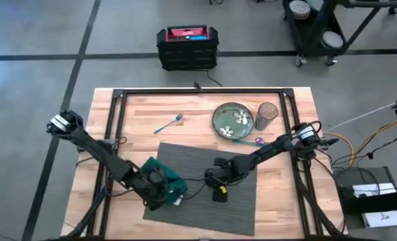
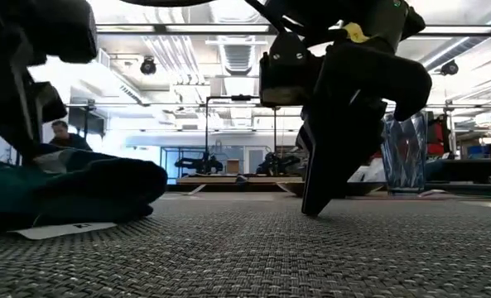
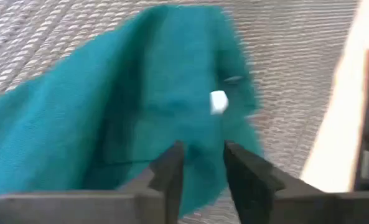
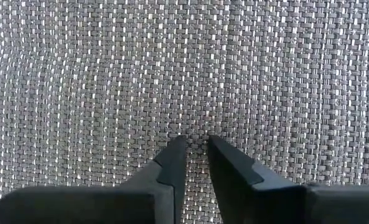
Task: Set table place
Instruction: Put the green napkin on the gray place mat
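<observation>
I'm pressing the right gripper [image 4: 193,144], fingers nearly together and holding nothing, onto the placemat [image 1: 205,161] lying mid-table [image 1: 138,110]. I'm pinching the napkin [image 3: 109,118] with the left gripper [image 3: 200,152]; I should drag slowly, keeping the mat pinned.

The light-wood bench [image 1: 138,107] is seen carrying a grey placemat [image 1: 191,161], a green plate [image 1: 233,120], a glass [image 1: 267,114] and what appears a blue spoon [image 1: 168,124].
</observation>
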You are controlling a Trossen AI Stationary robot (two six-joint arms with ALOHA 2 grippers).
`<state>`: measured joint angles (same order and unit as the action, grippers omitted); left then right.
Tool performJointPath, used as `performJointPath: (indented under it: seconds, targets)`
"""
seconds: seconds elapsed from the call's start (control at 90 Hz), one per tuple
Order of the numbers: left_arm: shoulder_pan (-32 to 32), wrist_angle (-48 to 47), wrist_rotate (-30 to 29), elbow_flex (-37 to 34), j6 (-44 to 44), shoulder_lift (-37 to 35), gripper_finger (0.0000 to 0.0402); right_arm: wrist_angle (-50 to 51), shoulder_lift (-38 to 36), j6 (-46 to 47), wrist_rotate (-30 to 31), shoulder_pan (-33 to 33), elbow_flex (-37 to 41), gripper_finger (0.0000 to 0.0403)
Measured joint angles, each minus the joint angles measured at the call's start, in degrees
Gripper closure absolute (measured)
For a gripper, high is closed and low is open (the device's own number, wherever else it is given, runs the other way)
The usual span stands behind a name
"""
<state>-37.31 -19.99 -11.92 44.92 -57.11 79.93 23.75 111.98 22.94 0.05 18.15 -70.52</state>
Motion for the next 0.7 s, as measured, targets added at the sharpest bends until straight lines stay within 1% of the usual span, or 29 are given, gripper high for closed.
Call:
performJointPath:
  seconds: [0.144,0.189,0.256,0.311,0.522,0.7]
  targets:
    - [-0.2,-1.0,0.0,0.5,1.0,-2.5,0.0223,0.0,0.0,-0.3,0.0,0.0,0.0,0.034]
    - [-0.5,-3.2,-1.7,0.5,0.9,-2.6,0.0214,-0.1,0.0,-0.4,0.0,0.0,0.0,0.0336]
    - [-0.9,-5.9,-6.4,0.2,0.7,-1.9,0.0208,-0.1,0.0,-0.8,0.0,0.1,0.0,0.033]
    - [-1.0,-5.9,-8.2,-0.2,2.3,-0.7,0.0206,-0.3,0.0,-1.2,0.0,0.1,0.0,0.0325]
    - [-1.3,-4.6,-8.1,-0.4,8.1,3.4,0.0221,-0.5,0.0,-2.0,0.1,0.1,0.0,0.031]
    - [-2.5,-3.3,-8.0,0.2,12.3,3.5,0.0243,-0.5,0.1,-2.7,0.2,0.1,0.0,0.0302]
